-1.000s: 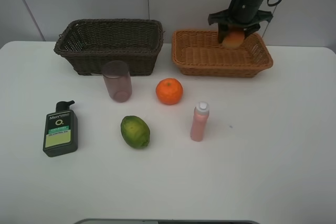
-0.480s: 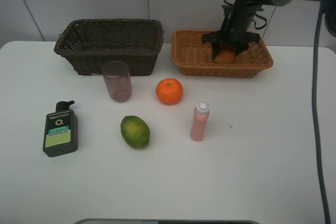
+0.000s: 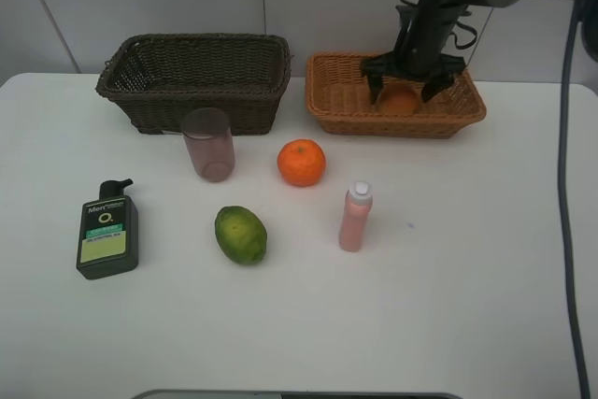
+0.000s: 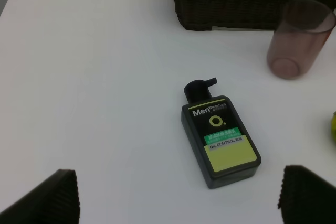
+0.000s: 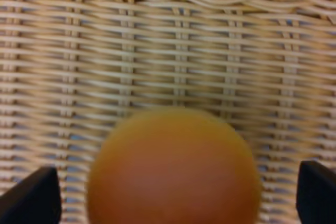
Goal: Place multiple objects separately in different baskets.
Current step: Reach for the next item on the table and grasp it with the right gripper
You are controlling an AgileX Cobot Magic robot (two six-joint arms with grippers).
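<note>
The red-yellow peach point(image 3: 401, 101) lies in the light tan basket point(image 3: 397, 125). My right gripper point(image 3: 406, 91) hangs just over it with its jaws spread to either side. In the right wrist view the peach point(image 5: 173, 169) rests on the wicker floor point(image 5: 173, 51), free of both fingertips. The orange point(image 3: 301, 162), green citrus point(image 3: 240, 234), pink cup point(image 3: 207, 144), pink bottle point(image 3: 355, 217) and dark green pump bottle point(image 3: 107, 231) stand on the table. The dark brown basket point(image 3: 196, 91) holds nothing. My left gripper point(image 4: 176, 198) is open, facing the pump bottle point(image 4: 220, 142) from a distance.
The white table point(image 3: 467, 259) ends at a grey wall behind the baskets. The cup point(image 4: 299, 38) stands close in front of the dark basket point(image 4: 247, 3). The right arm's cable hangs down the right edge of the exterior view.
My right gripper came down into the tan basket with the peach, then opened and let it go. The peach now rests on the basket floor. Nothing else moved.
</note>
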